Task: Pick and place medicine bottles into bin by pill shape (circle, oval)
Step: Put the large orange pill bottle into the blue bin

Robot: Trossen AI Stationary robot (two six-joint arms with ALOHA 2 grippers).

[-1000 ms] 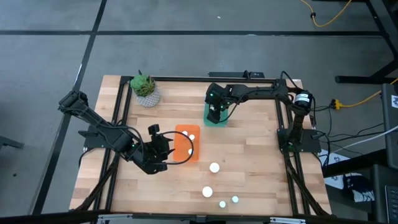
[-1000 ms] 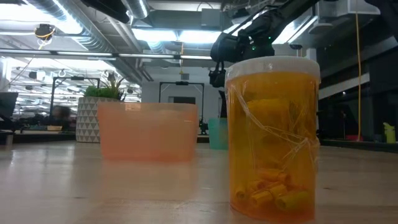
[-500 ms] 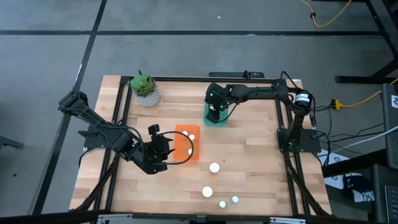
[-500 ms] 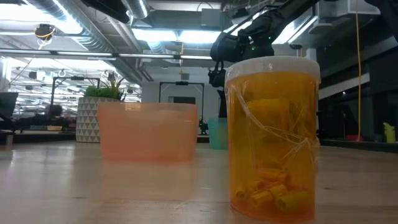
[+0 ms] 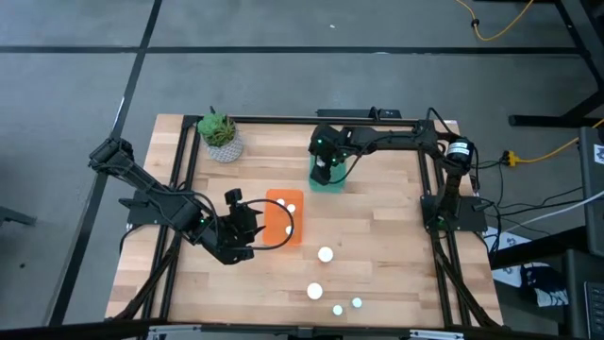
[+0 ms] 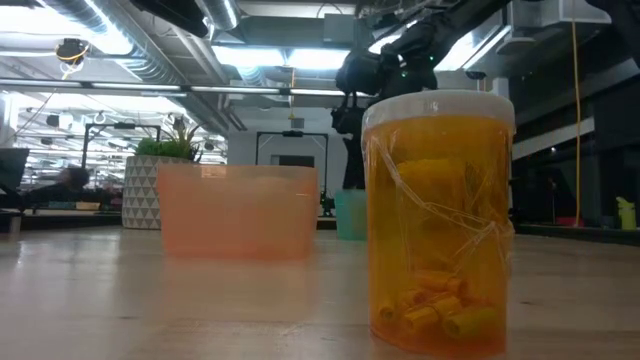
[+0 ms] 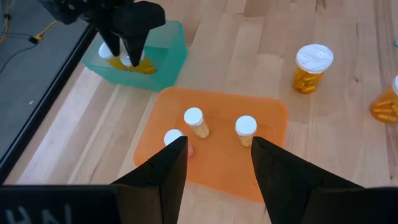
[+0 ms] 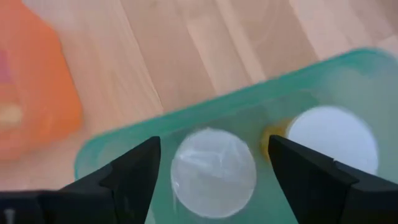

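Note:
My right gripper (image 8: 214,148) stands open above the teal bin (image 8: 186,113), at the table's far middle (image 5: 327,182). Its fingers are on either side of a white-topped medicine bottle (image 8: 213,174) standing in the bin, with a gap on each side. A second bottle (image 8: 333,142) stands beside it. My left gripper (image 7: 217,149) hangs open and empty at the left edge of the orange bin (image 7: 217,109), which holds three bottles (image 7: 193,118). Several more bottles (image 5: 326,253) stand upright on the table near its front edge.
A potted plant (image 5: 220,135) stands at the far left of the table. In the low view a large amber bottle (image 6: 440,220) stands close to the camera. Bare wood lies between the two bins and the loose bottles.
Over the teal bin my right gripper's fingers have spread wider, and it has stayed where it was.

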